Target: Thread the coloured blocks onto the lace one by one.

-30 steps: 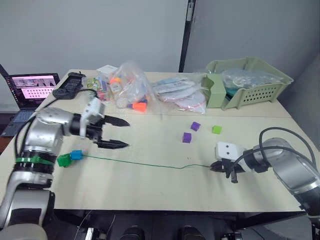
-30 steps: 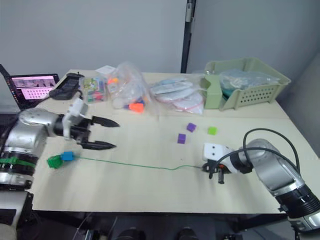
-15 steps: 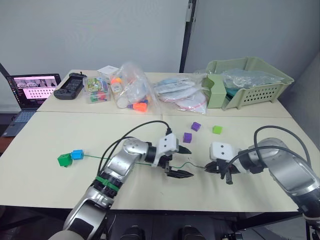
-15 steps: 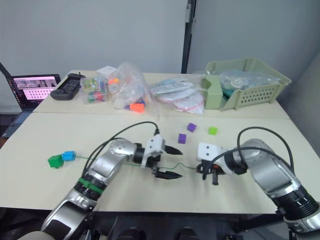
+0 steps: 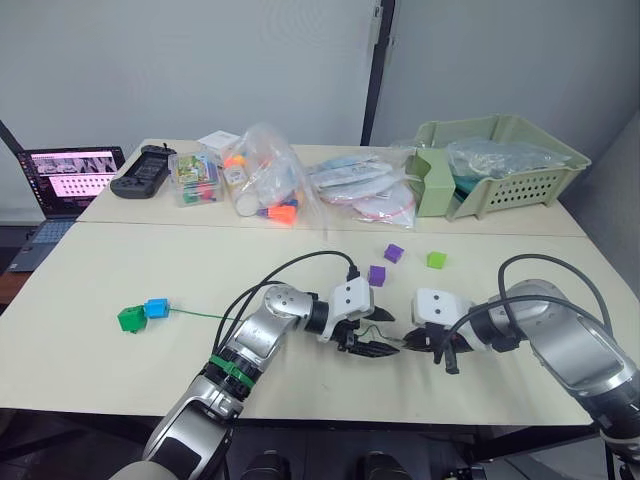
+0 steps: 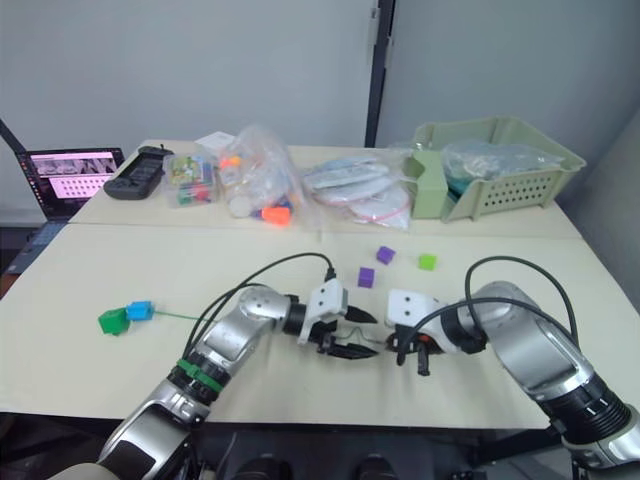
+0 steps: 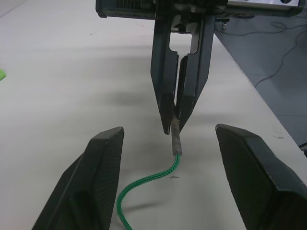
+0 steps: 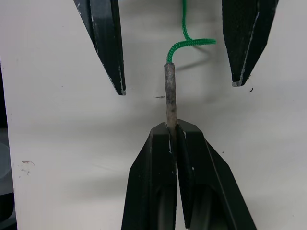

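Right gripper point(image 8: 171, 132) clenched on the stiff tan tip of the lace point(image 8: 169, 93), low over the near middle of the table point(image 5: 150, 365); tip poking out from between the closed fingers, green cord curling away just past it. Left gripper point(image 7: 168, 139) released, fingers point(image 7: 98, 167) spread wide to either side of that same tip, facing the right gripper head-on and touching neither tip nor cord.

From the tip, lace point(image 5: 200, 313) running thin and green across the table toward the robot's left, ending at the blue block point(image 5: 155, 307) and the dark green block point(image 5: 129, 319); those two touching each other at the far-left end of the cord, apparently already on it, though the join too small to tell for certain.

Three blocks loose on the table beyond the grippers, clear of the lace: one purple block point(image 5: 377, 274) closest to the left gripper, a second purple block point(image 5: 393, 252) just behind it, the lime green block point(image 5: 435, 259) off to the right of both.

At the back of the table: clear bags point(image 5: 262, 180) with orange pieces, a pale green basket point(image 5: 500, 170), a laptop point(image 5: 65, 180) at the far left edge.
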Available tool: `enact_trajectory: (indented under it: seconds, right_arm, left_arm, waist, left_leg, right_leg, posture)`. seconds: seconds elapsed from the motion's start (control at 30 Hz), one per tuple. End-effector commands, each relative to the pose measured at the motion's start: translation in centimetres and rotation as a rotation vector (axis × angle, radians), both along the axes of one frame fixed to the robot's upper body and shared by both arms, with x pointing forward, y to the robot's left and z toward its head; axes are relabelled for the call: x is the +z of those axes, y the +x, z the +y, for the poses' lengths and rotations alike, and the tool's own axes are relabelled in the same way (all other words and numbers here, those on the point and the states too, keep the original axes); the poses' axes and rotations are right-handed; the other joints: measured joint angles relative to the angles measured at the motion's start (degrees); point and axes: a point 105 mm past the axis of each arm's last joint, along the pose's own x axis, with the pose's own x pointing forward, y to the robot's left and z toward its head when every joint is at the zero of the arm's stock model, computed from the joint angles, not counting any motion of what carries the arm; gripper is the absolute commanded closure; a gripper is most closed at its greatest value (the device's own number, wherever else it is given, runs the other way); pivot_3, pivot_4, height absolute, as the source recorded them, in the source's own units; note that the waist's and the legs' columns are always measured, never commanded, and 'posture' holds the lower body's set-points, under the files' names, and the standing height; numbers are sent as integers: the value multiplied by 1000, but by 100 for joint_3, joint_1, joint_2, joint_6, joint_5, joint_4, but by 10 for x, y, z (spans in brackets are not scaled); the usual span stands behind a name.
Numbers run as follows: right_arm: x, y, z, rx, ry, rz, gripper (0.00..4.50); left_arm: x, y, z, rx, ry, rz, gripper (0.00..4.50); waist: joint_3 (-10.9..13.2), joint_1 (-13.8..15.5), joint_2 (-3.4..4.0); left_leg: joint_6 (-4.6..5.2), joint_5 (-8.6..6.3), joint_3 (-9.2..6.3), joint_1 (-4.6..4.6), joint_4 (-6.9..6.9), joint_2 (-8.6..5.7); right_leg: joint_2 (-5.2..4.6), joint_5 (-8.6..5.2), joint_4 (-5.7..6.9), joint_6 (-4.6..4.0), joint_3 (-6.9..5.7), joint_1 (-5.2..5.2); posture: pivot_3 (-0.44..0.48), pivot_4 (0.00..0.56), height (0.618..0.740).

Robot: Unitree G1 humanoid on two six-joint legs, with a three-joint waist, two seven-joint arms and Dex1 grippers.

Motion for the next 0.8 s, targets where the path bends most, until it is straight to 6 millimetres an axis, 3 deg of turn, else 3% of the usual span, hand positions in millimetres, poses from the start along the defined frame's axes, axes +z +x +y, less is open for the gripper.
enact_trajectory:
  seconds: [0.03,0.23,0.6,0.8]
  right_arm:
    - [10,0,3,17,12,-32,4500]
    - [10,1,2,14,12,-33,4500]
    - [9,0,3,8,16,-31,4500]
    - [11,-1,2,-13,34,-21,4500]
  left_arm:
    - [5,-2,-4,-29,-5,-34,1169]
    - [4,-3,-6,-42,2,-39,1169]
    - [5,-4,-12,-55,-11,-31,4463]
    - [4,-3,-12,-57,-8,-33,4463]
  waist:
    - [0,0,0]
    - [0,-3,0]
    - [0,-4,0]
    - [0,0,0]
  left_leg:
    - [0,0,-1,0,0,0]
    - [0,0,-2,0,0,1]
    - [0,0,-3,0,0,1]
    - [0,0,-8,-1,0,1]
  right_leg:
    - [0,0,-1,0,0,1]
    - [1,0,-2,0,0,0]
    - [2,0,-5,0,0,1]
    - [1,0,-8,0,0,1]
  posture:
    - [0,150,734]
    - [0,150,734]
    - [0,150,734]
    - [0,150,734]
